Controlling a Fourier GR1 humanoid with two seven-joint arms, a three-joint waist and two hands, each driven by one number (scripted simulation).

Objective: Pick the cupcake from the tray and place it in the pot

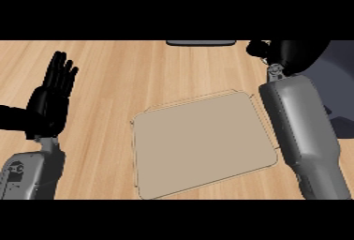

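Your right hand (285, 52) sits at the far right, above a dark grey round-edged shape (339, 70) that is cut off by the right edge and may be the pot; you cannot confirm this. The hand appears as a bunched black mass, and whether its fingers are curled around anything cannot be told. The cupcake cannot be made out anywhere; if it is held, the hand hides it. A dark flat object (200, 42) at the far edge is cropped, showing only a thin strip.

Your right forearm (304, 140) runs along the right edge of the tray (200, 145), just beside that rim, which stays in view. The tray's visible surface is bare. There is open counter (138, 70) to the left of the tray and beyond it.

The tray is a flat beige square with rounded corners and a thin raised lip, turned slightly askew. The counter is pale wood with lengthwise grain. Your left hand (52, 98) rests at the left, fingers straight and pointing away, holding nothing.
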